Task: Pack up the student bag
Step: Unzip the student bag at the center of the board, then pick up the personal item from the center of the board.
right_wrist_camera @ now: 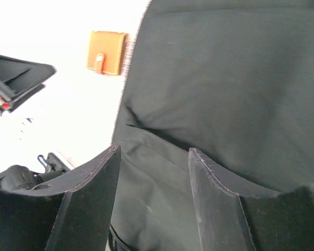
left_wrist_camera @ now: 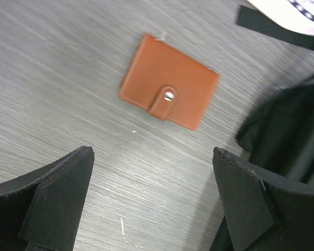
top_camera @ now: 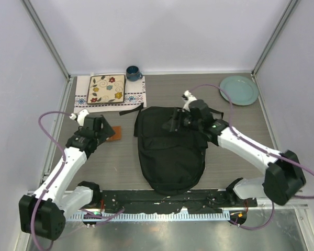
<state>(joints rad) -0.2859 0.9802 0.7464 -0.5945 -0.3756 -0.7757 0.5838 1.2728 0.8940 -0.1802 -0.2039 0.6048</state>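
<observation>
The student bag is a large black backpack lying flat mid-table, its rounded end towards the arms. A brown leather wallet with a snap tab lies on the table just left of the bag. My left gripper is open and empty, hovering beside the wallet. In the left wrist view the wallet lies ahead of the open gripper, with the bag's edge at right. My right gripper is open over the bag's far end. In the right wrist view it hangs over black fabric, and the wallet shows beyond.
A floral square plate sits on a patterned white cloth at the back left, with a blue mug behind it. A pale green plate is at the back right. A black strap runs near the cloth.
</observation>
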